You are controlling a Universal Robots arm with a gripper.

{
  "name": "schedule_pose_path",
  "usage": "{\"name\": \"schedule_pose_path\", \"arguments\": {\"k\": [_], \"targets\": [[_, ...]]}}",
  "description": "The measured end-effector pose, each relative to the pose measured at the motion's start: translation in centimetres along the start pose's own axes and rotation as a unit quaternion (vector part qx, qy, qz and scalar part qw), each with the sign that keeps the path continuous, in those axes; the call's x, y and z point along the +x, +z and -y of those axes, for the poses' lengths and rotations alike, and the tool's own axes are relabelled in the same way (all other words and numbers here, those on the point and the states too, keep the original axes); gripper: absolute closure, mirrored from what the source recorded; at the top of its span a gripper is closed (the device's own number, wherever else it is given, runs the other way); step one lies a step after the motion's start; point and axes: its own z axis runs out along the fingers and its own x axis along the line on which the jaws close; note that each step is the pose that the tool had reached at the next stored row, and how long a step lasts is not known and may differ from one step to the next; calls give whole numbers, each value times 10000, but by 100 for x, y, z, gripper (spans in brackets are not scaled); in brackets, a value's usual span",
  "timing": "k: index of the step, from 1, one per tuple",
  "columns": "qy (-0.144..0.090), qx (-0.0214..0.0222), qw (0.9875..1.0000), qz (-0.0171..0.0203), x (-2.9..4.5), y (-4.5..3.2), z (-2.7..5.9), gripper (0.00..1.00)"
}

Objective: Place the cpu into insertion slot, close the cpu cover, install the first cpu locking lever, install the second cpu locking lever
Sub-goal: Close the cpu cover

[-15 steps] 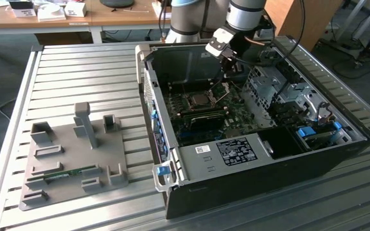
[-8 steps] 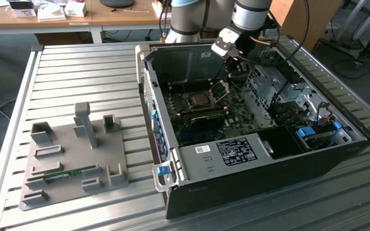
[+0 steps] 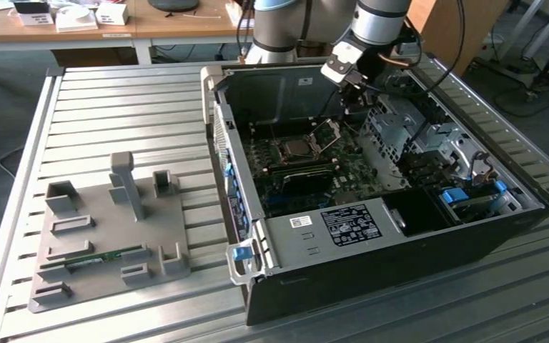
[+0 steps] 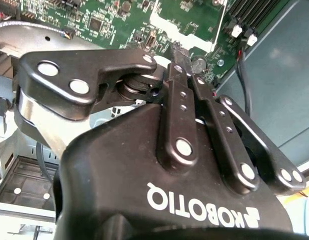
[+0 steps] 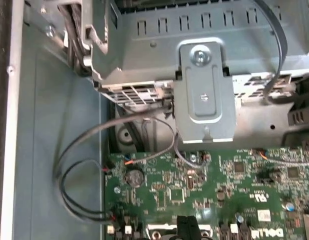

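Cover-closing looks the step in hand: the small greyish-gold square cpu (image 3: 299, 148) lies in the dark silver-rimmed insertion slot (image 3: 277, 154), the silvery windowed cpu cover (image 3: 331, 132) stands raised beside it, and my black gripper (image 3: 354, 106), pressed together on nothing I can see, hovers near, so I judge the frame wants a gentle downward push.

Greyish cpu (image 3: 300, 148) lying flat in square insertion slot (image 3: 277, 152), silvery cpu cover (image 3: 329, 131) tilted up open beside it
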Motion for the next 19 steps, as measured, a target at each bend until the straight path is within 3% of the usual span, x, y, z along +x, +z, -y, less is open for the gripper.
{"name": "schedule_pose_path", "arguments": {"k": [7, 19], "targets": [[0, 0, 10000, -1, 5, 13, -77, 89], [0, 0, 10000, 0, 1, 192, -83, 89]]}}
